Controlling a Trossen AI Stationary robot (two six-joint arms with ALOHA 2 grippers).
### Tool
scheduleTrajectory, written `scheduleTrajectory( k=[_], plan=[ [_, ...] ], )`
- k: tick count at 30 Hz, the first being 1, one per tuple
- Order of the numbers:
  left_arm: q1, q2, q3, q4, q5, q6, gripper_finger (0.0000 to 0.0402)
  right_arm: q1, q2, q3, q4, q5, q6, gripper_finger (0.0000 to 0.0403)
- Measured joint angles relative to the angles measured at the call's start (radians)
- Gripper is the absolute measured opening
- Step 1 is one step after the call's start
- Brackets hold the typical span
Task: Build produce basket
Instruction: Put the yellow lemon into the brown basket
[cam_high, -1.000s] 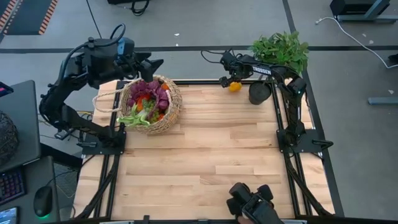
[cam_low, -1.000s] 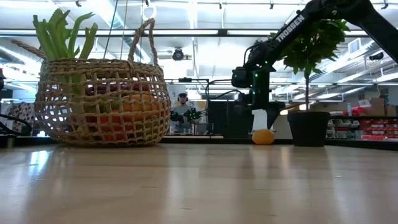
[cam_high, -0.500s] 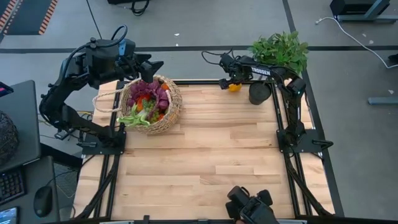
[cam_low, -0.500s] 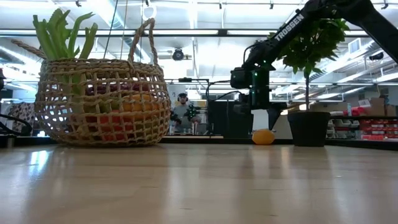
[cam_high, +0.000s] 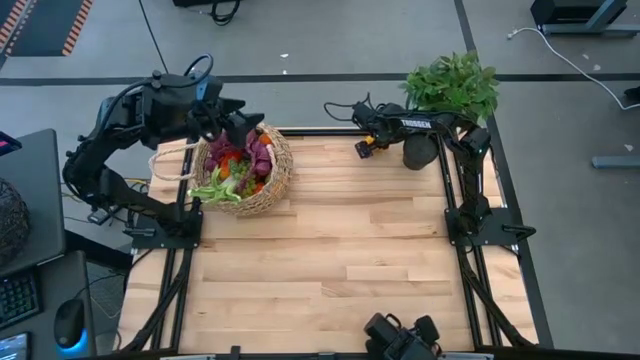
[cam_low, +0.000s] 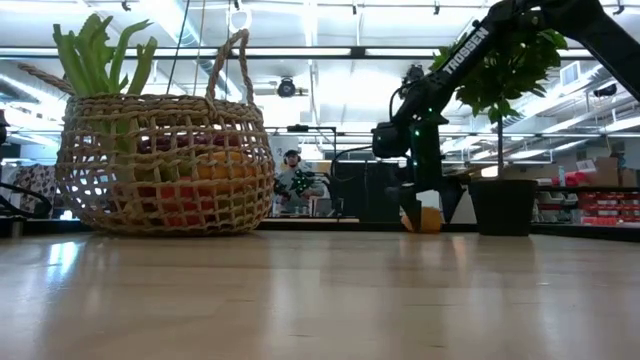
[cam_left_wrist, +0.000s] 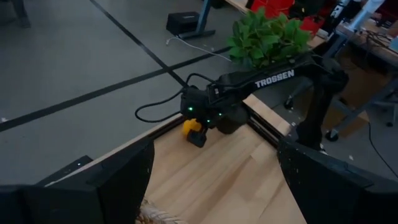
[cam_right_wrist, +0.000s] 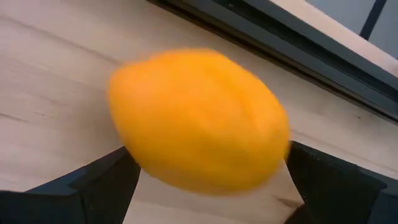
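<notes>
Nearest you, the near half of the bench (cam_high: 330, 270) is lying bare wood, with only a dark camera mount (cam_high: 400, 338) poking in at its near edge. Farther in, on the far-left part, the basket (cam_high: 268, 185) is standing upright, its thin looped handle lying out toward the left edge. The produce (cam_high: 238, 160) is filling it: purple grapes toward the far side, red and orange pieces in the middle, and a green leek sticking out at the near-left rim; in the low view the leek's leaves are rising above the rim on the left. Your left gripper (cam_high: 248, 126) is hovering high above the basket, and its jaws are standing released and wide apart, with nothing between them in the left wrist view. Farther to the right, at the far edge of the bench, your right gripper (cam_high: 362, 147) is sitting low at the surface, and the lemon (cam_right_wrist: 199, 121) is lying between its fingers (cam_right_wrist: 102, 186), resting on the wood; the jaws are bracketing it, but you cannot tell whether they are pressing on it. Just right of that gripper a black pot (cam_high: 418, 150) is carrying a leafy green plant (cam_high: 452, 84) beyond the far-right corner.
</notes>
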Motion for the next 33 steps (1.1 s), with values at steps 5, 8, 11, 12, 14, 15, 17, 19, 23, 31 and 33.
scheduleTrajectory(
  k=[5,8,11,12,14,15,17,19,23,31,33],
  plan=[
    [-0.008,0.000,0.000,0.000,0.000,-0.003,0.0346,0.013,0.004,0.022,0.035,0.000,-0.039,0.0396],
    [-0.008,0.000,0.000,0.000,0.000,-0.024,0.0346,0.020,0.004,0.032,0.050,-0.001,-0.062,0.0396],
    [-0.009,0.000,0.000,0.000,-0.001,-0.025,0.0346,0.022,0.004,0.031,0.047,-0.009,-0.057,0.0395],
    [-0.009,0.000,0.000,0.000,0.000,-0.027,0.0346,0.022,0.004,0.031,0.048,-0.023,-0.055,0.0394],
    [-0.009,0.000,0.000,0.000,0.000,-0.031,0.0346,0.022,0.004,0.031,0.044,-0.051,-0.055,0.0390],
    [-0.013,0.000,0.000,0.000,0.000,-0.032,0.0346,0.022,0.004,0.031,0.040,-0.066,-0.055,0.0387],
    [-0.015,0.000,0.000,0.000,0.000,-0.032,0.0346,0.022,0.004,0.031,0.024,-0.084,-0.055,0.0380],
    [-0.015,0.000,0.000,0.000,0.000,-0.032,0.0346,0.022,0.004,0.031,-0.004,-0.090,-0.055,0.0371],
    [-0.019,0.000,0.000,0.000,0.000,-0.032,0.0346,0.022,0.004,0.031,-0.054,-0.090,-0.076,0.0352],
    [-0.020,0.000,0.000,0.000,0.000,-0.033,0.0346,0.028,0.004,0.032,-0.066,-0.113,-0.108,0.0317],
    [-0.020,0.000,0.000,0.000,-0.001,-0.033,0.0346,0.038,0.004,0.032,-0.066,-0.116,-0.116,0.0299]
  ],
)
